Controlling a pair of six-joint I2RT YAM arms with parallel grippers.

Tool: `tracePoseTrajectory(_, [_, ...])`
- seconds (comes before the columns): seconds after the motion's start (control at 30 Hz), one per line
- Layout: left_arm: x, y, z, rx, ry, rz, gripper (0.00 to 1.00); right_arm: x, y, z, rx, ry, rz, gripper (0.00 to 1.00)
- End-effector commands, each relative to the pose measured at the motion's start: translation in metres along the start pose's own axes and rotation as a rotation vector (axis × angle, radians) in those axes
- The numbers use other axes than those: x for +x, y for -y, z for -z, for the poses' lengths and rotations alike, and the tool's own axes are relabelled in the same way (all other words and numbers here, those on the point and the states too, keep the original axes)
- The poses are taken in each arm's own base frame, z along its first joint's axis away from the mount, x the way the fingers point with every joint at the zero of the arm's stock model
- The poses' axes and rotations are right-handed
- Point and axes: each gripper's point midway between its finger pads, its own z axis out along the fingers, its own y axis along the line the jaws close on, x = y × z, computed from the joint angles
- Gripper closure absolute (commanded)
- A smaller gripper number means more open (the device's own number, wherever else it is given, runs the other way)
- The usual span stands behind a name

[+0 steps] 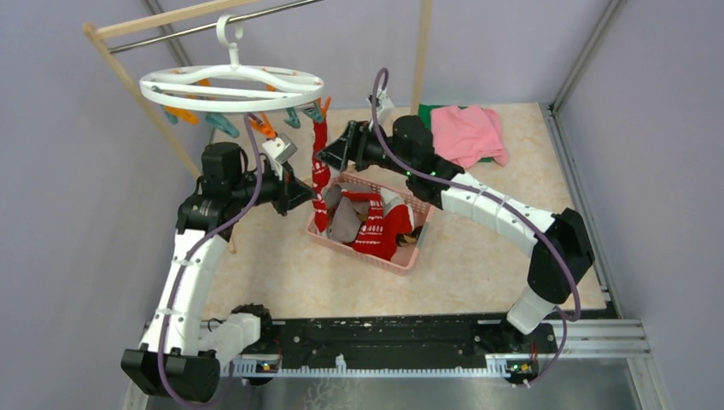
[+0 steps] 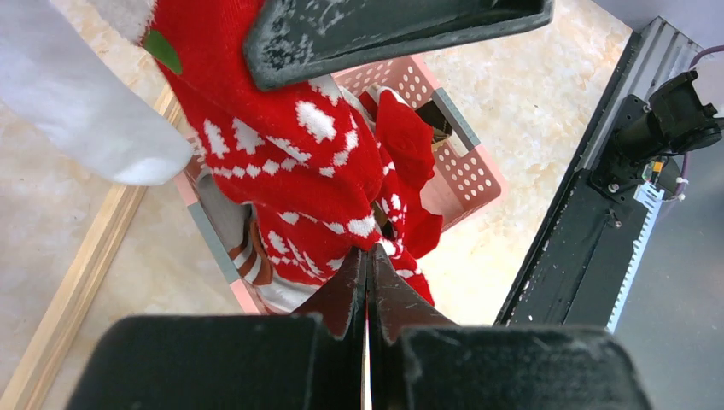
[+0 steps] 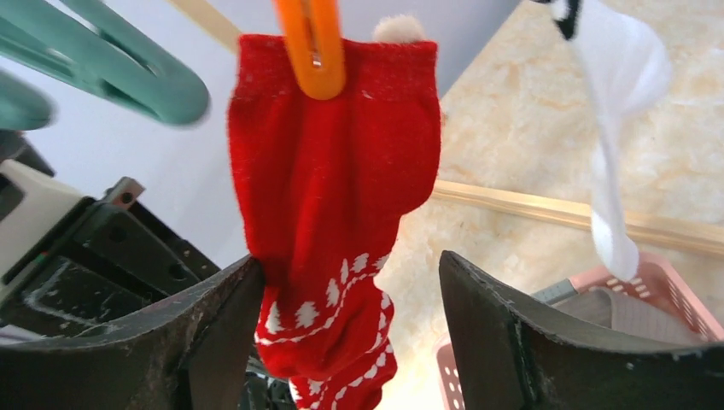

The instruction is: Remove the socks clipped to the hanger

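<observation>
- Bench (image 1: 282, 282): marbled beige, carrying a pink basket (image 1: 359, 254) and, at the far right, a folded pink cloth (image 1: 468, 132)
- Hanger (image 1: 149, 85): white oval ring hooked on the rack's metal bar (image 1: 171, 35), hanging above the basket
- In the basket: loose red-and-white socks (image 1: 386, 229) and a grey sock (image 1: 345, 220)
- Red sock (image 3: 333, 171): white-patterned, hanging from an orange clip (image 3: 312, 43), with its lower end at the basket's left edge
- Right fingers (image 1: 329, 157): apart, one on each side of the red sock
- Left fingers (image 2: 359, 286): pressed together, tips against the red sock lower down; I cannot tell whether any fabric is caught
</observation>
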Motion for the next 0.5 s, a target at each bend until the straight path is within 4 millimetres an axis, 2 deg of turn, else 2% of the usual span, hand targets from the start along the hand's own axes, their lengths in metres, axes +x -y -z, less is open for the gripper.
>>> tracePoseTrajectory(0.0, [-0.003,0.007,0.005,0.010,0.015,-0.031,1.00,-0.037,-0.043,0.017,-0.181,0.057,0.069,0.23])
tracePoseTrajectory(0.1, [-0.005,0.009,0.009,0.003,0.014,-0.043,1.00,-0.050,-0.032,0.025,-0.271,0.047,0.092,0.18])
tracePoseTrajectory(0.23, [-0.006,0.013,0.012,0.006,0.014,-0.037,1.00,-0.066,-0.030,0.035,-0.491,0.025,0.117,0.09])
tracePoseTrajectory(0.47, [-0.009,0.025,0.014,0.058,0.012,0.004,1.00,-0.064,-0.034,0.017,-0.722,-0.033,0.122,0.11])
